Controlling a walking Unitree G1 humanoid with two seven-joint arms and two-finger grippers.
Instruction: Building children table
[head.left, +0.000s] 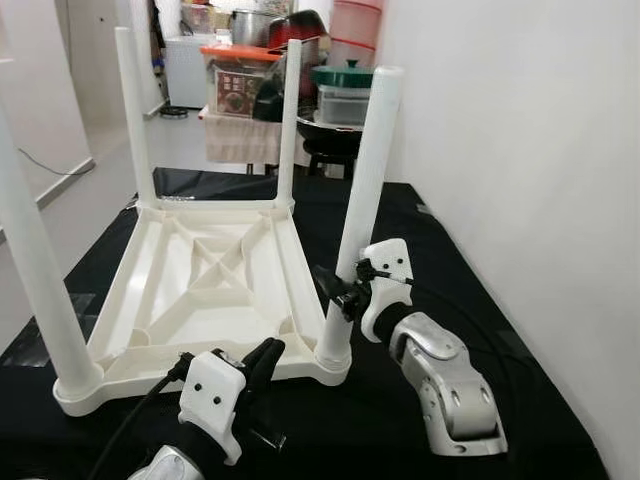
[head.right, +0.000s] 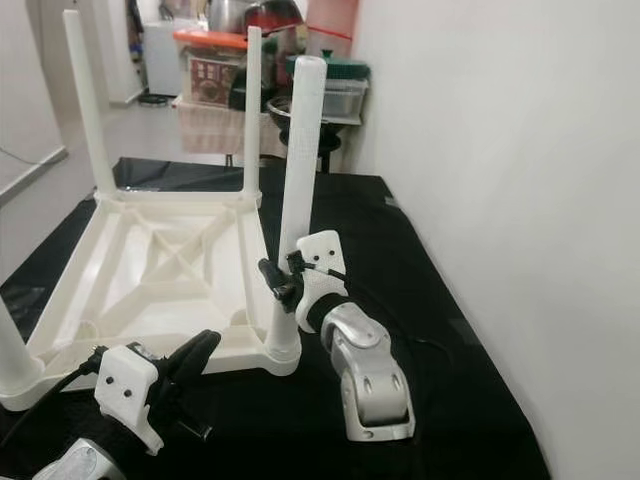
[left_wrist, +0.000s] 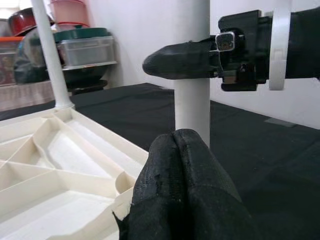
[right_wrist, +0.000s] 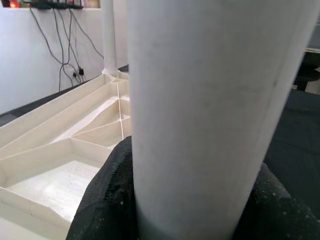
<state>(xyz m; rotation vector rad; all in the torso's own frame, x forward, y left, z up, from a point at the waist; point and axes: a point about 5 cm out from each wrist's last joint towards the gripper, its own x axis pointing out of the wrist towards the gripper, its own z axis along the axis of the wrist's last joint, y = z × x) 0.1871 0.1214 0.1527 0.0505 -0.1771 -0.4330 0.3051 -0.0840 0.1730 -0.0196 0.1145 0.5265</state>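
You see one ribbed white plastic tabletop (head.left: 200, 280) upside down, centre-left | four round legs upright | right gripper (head.left: 338, 292) clamps near-right leg (head.left: 362, 210) | left gripper (head.left: 262, 362) fingers pressed together, lower centre

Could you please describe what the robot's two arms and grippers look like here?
Both arms are silver metal with rounded joints. The right gripper and left gripper each have long black fingers on a white plastic housing. Black cables run along both wrists, and the left housing shows small dark screw holes.
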